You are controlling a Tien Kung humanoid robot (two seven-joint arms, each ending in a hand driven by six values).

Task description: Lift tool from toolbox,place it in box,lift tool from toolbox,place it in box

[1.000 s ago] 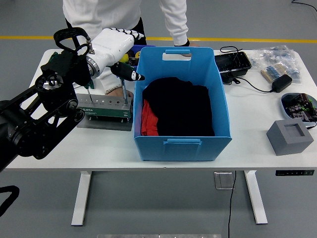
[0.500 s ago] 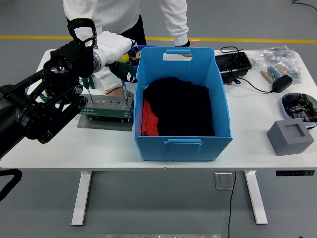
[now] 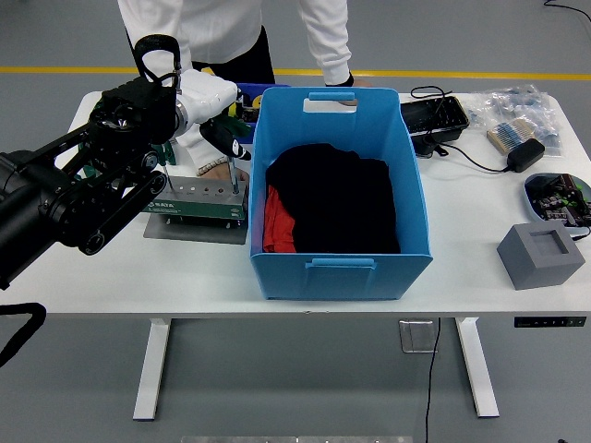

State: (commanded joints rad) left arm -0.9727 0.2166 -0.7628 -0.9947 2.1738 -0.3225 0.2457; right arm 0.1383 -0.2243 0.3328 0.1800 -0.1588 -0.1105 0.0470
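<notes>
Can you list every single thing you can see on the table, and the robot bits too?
blue box: one, blue, table middle
cloth: one black piece over one red, inside the blue box
toolbox: one, green, on a grey mat left of the blue box, thin tools standing in it
black tray: one, right of the blue box, by its back corner
power adapter: one, black with cable, right back
plastic bags: clear, count unclear, right back corner
grey block: one, right front
small dish: one, blue rim, right edge
table: one, white
person: one, white top, far side
left hand: one, white, over the toolbox
</notes>
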